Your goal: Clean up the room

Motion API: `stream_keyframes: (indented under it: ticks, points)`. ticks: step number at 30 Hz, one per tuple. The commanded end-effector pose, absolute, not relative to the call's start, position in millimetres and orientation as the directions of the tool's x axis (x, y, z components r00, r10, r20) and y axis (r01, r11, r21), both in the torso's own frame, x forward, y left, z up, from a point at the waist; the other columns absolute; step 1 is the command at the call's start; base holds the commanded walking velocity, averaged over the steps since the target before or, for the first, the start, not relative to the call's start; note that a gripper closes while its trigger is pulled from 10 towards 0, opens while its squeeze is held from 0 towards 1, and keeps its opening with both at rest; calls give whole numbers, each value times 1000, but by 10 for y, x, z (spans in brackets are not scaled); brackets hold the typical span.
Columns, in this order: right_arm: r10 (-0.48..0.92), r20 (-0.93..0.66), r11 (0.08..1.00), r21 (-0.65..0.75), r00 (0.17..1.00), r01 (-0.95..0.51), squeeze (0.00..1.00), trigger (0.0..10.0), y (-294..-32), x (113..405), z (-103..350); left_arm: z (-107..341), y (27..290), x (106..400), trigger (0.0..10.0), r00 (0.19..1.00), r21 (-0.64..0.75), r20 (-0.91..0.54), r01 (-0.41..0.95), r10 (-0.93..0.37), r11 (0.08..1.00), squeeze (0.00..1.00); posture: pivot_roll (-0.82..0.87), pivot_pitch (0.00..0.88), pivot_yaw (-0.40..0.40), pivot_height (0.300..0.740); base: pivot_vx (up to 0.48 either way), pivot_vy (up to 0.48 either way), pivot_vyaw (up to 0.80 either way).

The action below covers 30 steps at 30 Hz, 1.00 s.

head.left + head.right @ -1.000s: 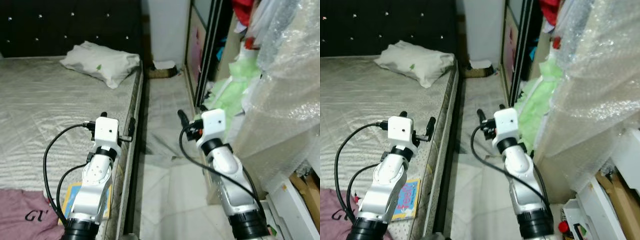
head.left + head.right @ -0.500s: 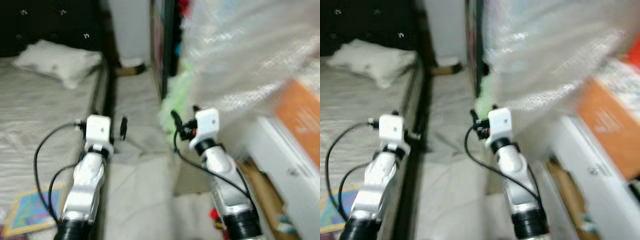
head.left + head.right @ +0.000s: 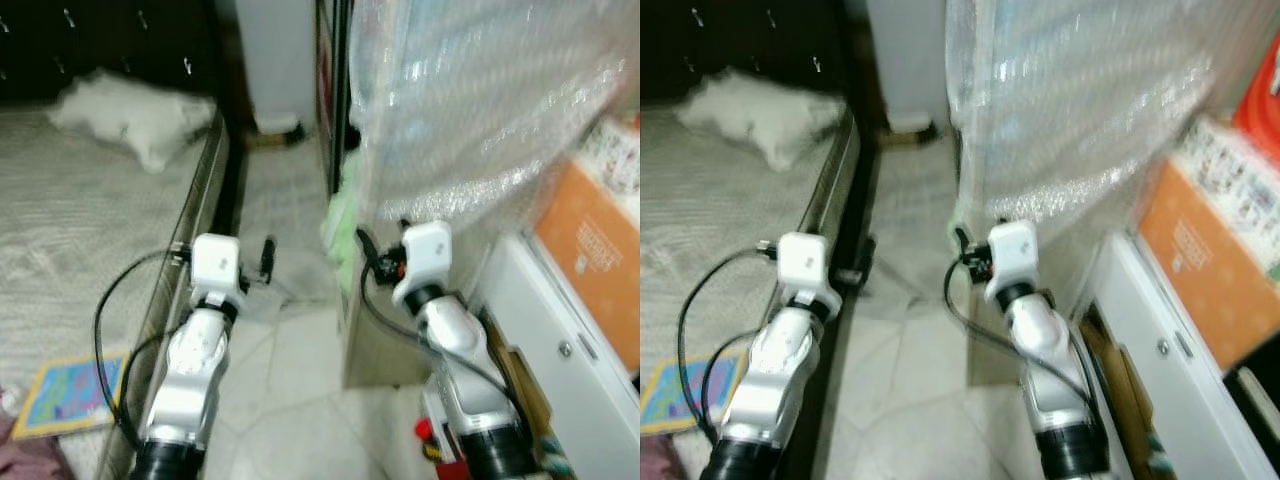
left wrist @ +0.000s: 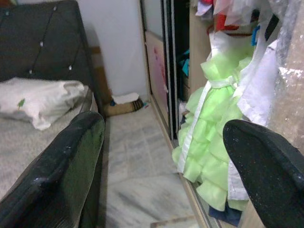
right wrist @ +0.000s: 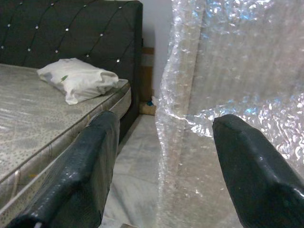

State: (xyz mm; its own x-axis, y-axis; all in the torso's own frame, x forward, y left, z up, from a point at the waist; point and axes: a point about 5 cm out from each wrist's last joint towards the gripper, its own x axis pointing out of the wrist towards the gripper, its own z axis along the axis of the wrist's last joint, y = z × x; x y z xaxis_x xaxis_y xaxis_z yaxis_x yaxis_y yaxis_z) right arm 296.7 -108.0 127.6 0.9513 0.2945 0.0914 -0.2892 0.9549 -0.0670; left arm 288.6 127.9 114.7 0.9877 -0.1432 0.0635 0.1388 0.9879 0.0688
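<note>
Between the bed (image 3: 90, 210) on the robot's left and the bubble-wrapped bulk (image 3: 470, 110) on its right runs a narrow strip of pale tiled floor (image 3: 290, 370), leading back to a white wall and a low cardboard box (image 4: 118, 105). The bed's side edge borders the strip closely; on the right, a wardrobe's sliding doors (image 4: 166, 57) stand beside hanging clothes, among them a green ruffled dress (image 4: 209, 114).

On the grey mattress lie a white pillow (image 3: 135, 115) near the black tufted headboard (image 5: 71, 33), a colourful book (image 3: 70, 392) near the bed's edge, and a bit of pink cloth (image 3: 25, 462) at the corner of the view. An orange box (image 3: 590, 265) sits on a white cabinet (image 3: 560, 350) at right.

Both arms are raised over the floor strip. The left gripper (image 4: 164, 175) is spread wide and empty; the right gripper (image 5: 166, 175) is likewise splayed, holding nothing, its fingers (image 5: 249, 166) framing the bubble wrap.
</note>
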Motion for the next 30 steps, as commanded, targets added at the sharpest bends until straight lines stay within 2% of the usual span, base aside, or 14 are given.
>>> stream_keyframes:
  ticks: [1, 6, 19, 30]
  points:
    - [324, 105, 946, -63, 940, -319, 0, 10000, -982, 2970, 1317, 1157, 1395, 2896, 10000, 992, 84, 62, 106, -111, 991, 0, -6, 0, 11, 740, 0, 0, 0]
    - [331, 109, 943, -80, 937, -323, 0, 10000, -979, 2970, 1323, 1157, 1394, 2897, 10000, 992, 85, 62, 107, -112, 991, 0, -6, 0, 11, 740, 0, 0, 0]
    - [325, 112, 945, -76, 939, -318, 0, 10000, -987, 2968, 1321, 1156, 1391, 2898, 10000, 992, 73, 58, 107, -112, 992, 0, -4, 0, 14, 740, 0, 0, 800]
    - [315, 120, 949, -68, 941, -309, 0, 10000, -1000, 2975, 1329, 1176, 1381, 2899, 10000, 990, 76, 71, 115, -120, 991, 0, -4, 0, 14, 740, 0, 28, 0]
